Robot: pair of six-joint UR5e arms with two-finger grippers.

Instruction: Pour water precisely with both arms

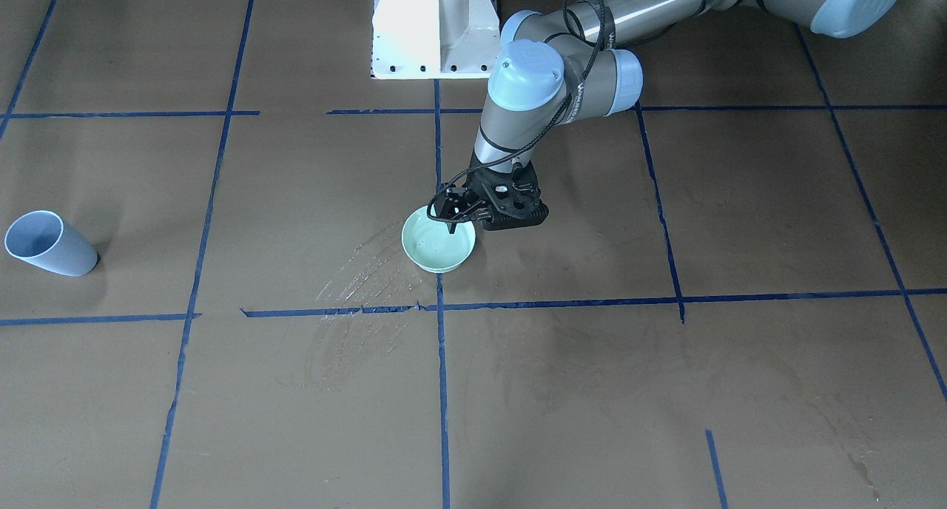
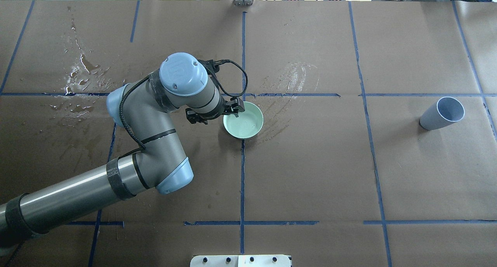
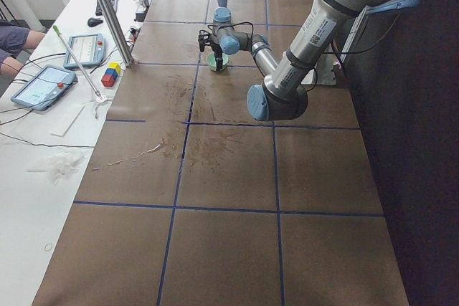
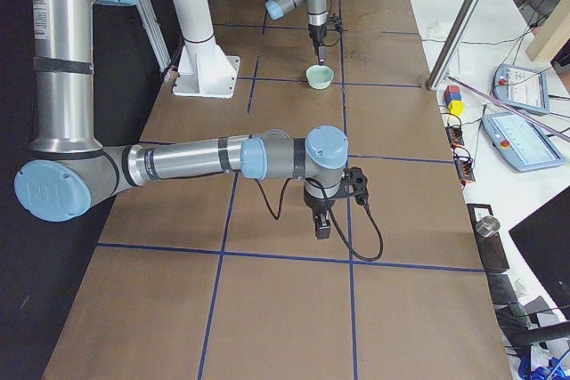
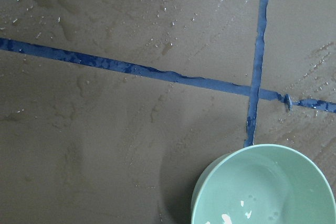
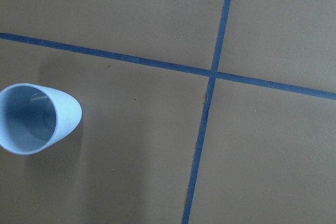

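Water (image 5: 244, 203) glints in the mint bowl (image 1: 436, 265) just under the left gripper (image 1: 455, 217), the right gripper (image 4: 322, 230) well apart; both are open.

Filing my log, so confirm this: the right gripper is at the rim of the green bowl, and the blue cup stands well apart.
Wrong arm: the left gripper is at the rim of the green bowl, as the overhead view shows, its arm entering from that view's left. The blue cup does stand well apart.
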